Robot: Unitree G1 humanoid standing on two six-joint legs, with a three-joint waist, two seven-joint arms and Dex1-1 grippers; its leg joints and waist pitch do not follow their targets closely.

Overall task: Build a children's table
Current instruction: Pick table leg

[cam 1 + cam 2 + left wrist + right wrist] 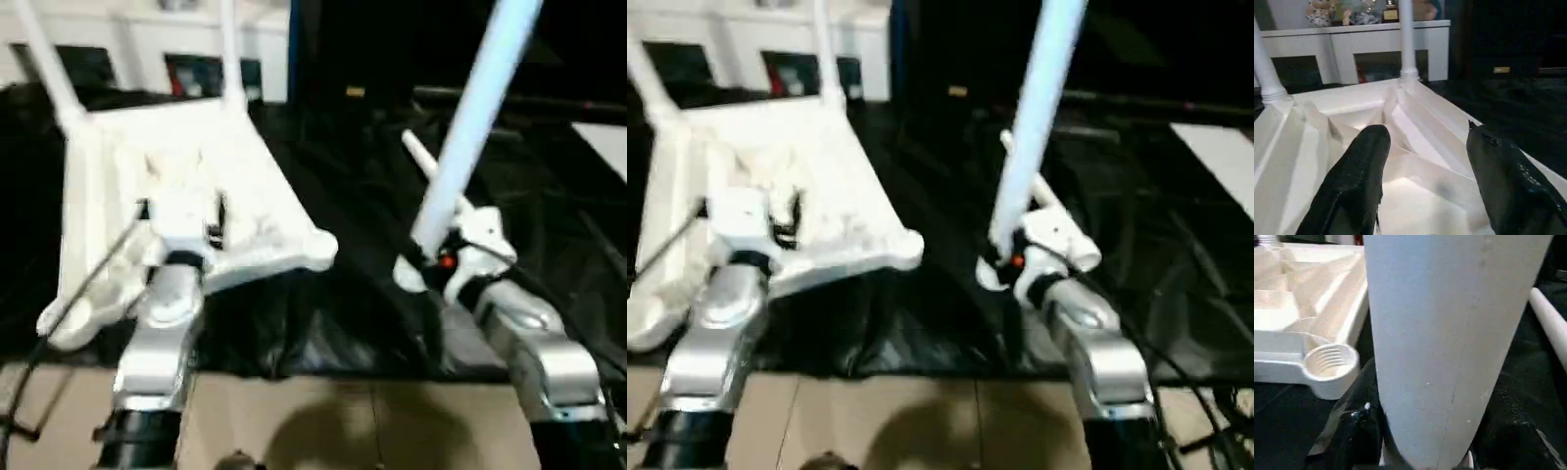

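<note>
The children's table top (257,174) lies upside down on a black cloth, ribbed underside up. Two white legs (44,59) (230,49) stand in its far corner sockets. The near right socket (1327,363) is empty and shows its thread. My left gripper (1425,134) hovers over the ribs with its black fingers (1359,171) apart and nothing between them. To the right of the top, my right gripper (431,259) is shut on the thick end of a third leg (475,108), which rises tilted up and to the right. Another leg (1550,325) lies on the cloth behind it.
A white cabinet (1352,39) with dark openings stands behind the table top. The black cloth (372,323) covers the work area, its near edge meeting a beige floor (323,421). A white panel (607,142) lies at the far right.
</note>
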